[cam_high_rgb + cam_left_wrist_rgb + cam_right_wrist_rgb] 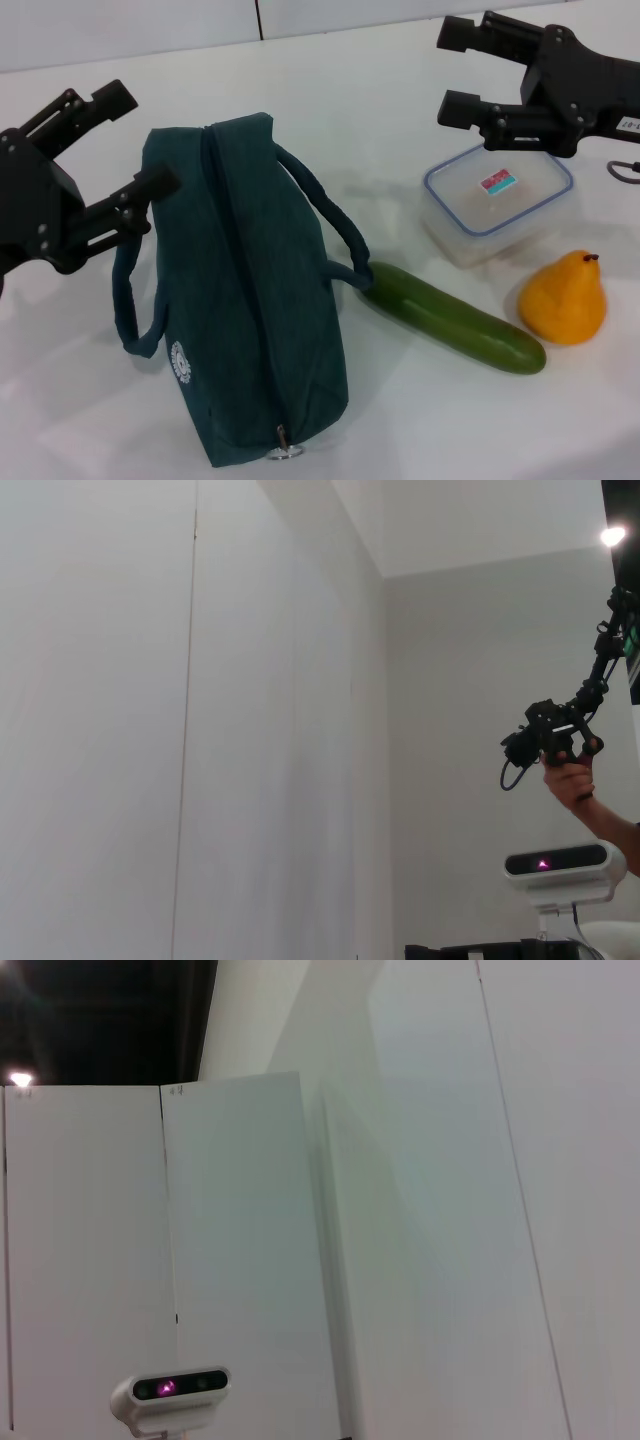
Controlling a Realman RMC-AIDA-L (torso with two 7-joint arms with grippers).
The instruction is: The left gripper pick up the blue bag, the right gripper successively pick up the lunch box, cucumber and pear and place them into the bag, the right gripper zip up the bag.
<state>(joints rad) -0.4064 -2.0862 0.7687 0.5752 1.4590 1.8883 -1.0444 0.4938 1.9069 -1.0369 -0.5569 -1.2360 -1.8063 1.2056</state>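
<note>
**Both claws spread above the table, nothing gripped**

The blue bag (245, 290) stood upright on the white table (380, 110), its zipper closed and running along the top ridge down to the metal ring pull (285, 447) near the table's front edge; one loop handle drooped on the bag's left side, the other arched to its right and its end touched the tip of the cucumber (455, 317). The left gripper (140, 145) hovered just left of the bag's upper end, fingers spread, one fingertip close beside the fabric yet pinching nothing; open table lay below and to the left of it. The cucumber stretched diagonally from the handle toward the front right, and the pear (565, 298) stood just beyond its far end, apart from it, stem up. The lunch box (497, 200) sat behind the pear, lid on, with a narrow gap between the two. The right gripper (455, 70) hung over the box's rear edge, fingers parted and holding nothing; bare table stretched behind and between box and bag. The wrist views showed only walls, a camera unit (170, 1396) and a person's hand (570, 780) holding a black device.
</note>
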